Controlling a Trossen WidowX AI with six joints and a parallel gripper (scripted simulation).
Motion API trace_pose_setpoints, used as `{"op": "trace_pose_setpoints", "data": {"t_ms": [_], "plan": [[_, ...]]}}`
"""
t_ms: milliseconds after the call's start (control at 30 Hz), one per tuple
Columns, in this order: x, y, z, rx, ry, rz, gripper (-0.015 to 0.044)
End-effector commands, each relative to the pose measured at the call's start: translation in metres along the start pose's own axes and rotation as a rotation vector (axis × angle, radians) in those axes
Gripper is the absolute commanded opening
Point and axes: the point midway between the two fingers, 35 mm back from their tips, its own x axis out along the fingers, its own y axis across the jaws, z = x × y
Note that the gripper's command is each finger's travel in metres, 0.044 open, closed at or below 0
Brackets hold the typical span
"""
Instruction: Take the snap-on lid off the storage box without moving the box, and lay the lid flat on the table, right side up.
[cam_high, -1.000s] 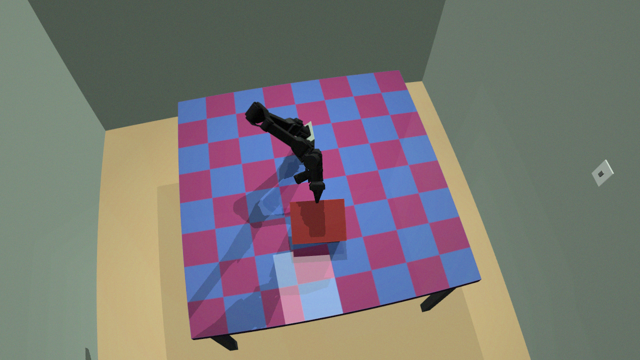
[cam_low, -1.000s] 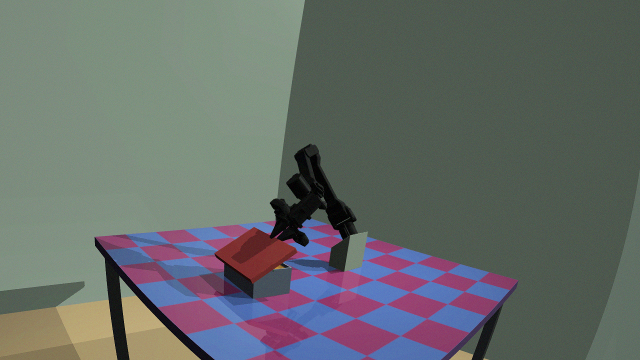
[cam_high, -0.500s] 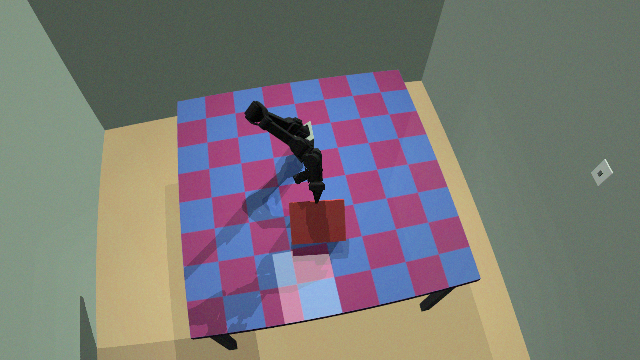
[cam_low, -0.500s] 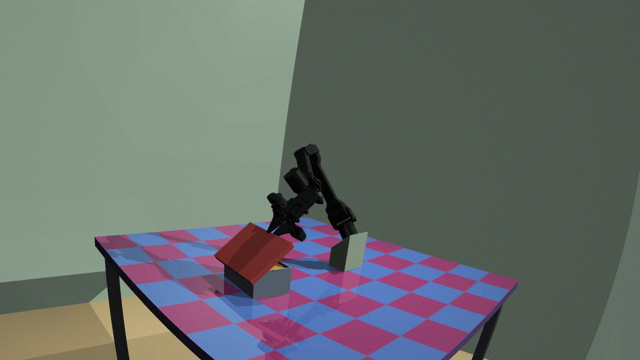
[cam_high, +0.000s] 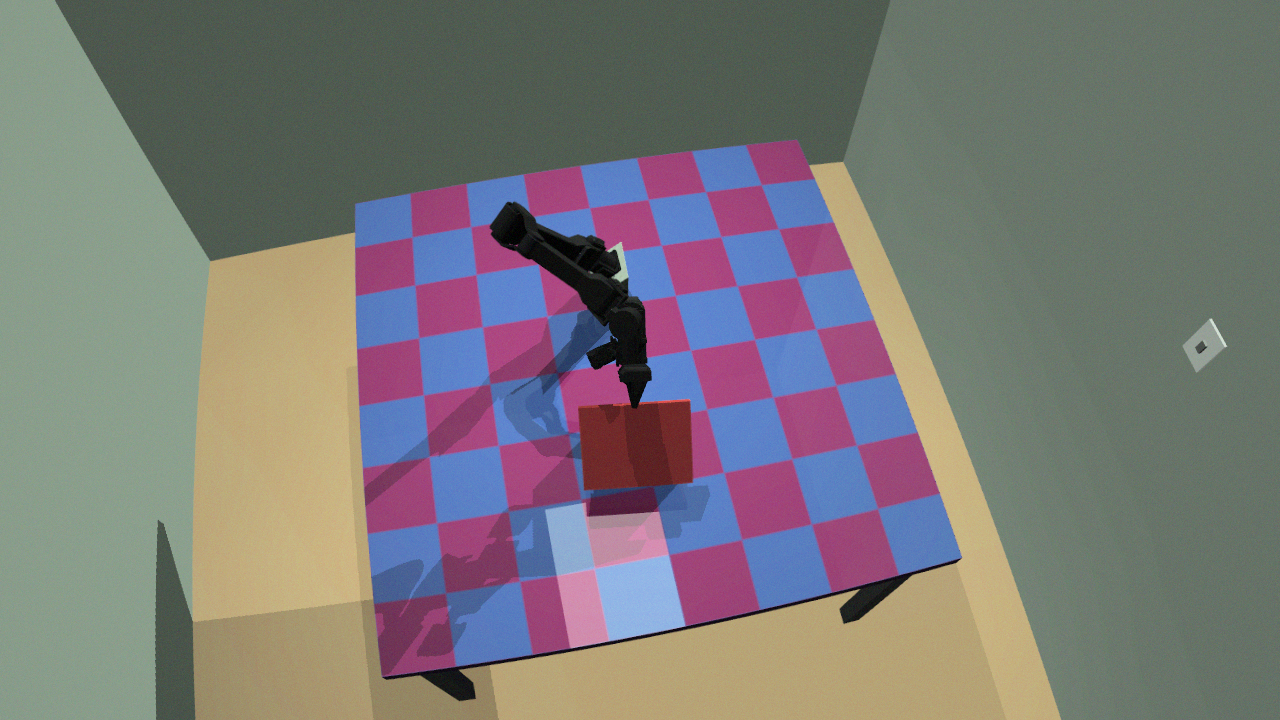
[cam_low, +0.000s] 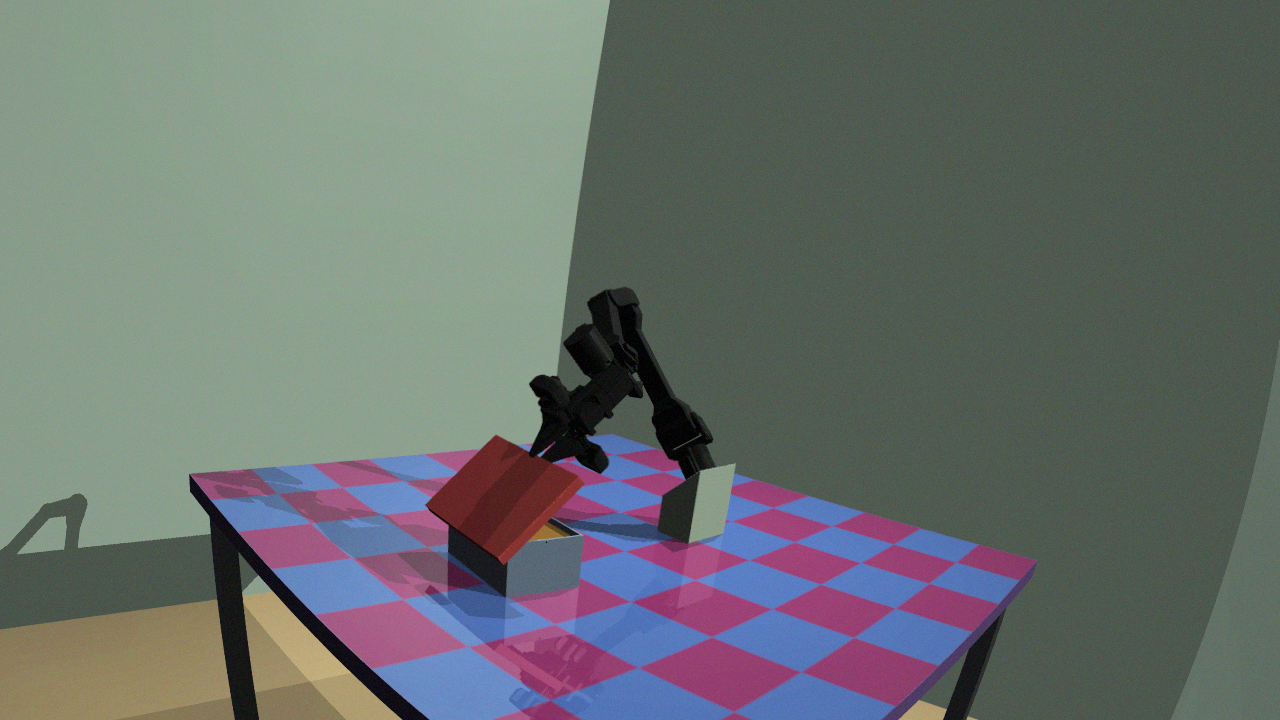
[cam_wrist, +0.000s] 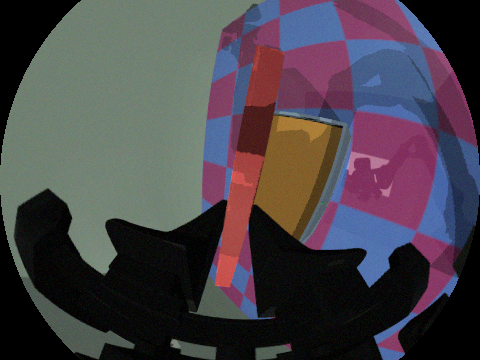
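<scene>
The red lid (cam_high: 637, 447) (cam_low: 503, 501) (cam_wrist: 244, 175) is tilted over the box, its edge on the gripper side raised and its far edge low by the box's far rim. My gripper (cam_high: 635, 404) (cam_low: 538, 454) (cam_wrist: 238, 207) is shut on the raised edge, one finger on each face of the lid. The grey storage box (cam_low: 546, 565) (cam_wrist: 345, 150) stands on the table, and its yellow-brown inside shows through the gap under the lid. In the top view the lid hides the box. Whether the low edge touches the box is unclear.
The checkered table (cam_high: 751, 429) (cam_low: 716, 658) bears the box. A pale upright block or panel (cam_high: 622, 261) (cam_low: 713, 503) stands by the arm's base. The table's front edge lies beyond the box in the top view.
</scene>
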Motion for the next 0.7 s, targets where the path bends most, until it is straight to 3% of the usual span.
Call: {"op": "trace_pose_setpoints", "data": {"t_ms": [0,667], "plan": [[-0.005,0.011,0.0,0.015,0.001,0.014,0.0],[-0.022,0.03,0.0,0.015,0.002,0.013,0.0]]}}
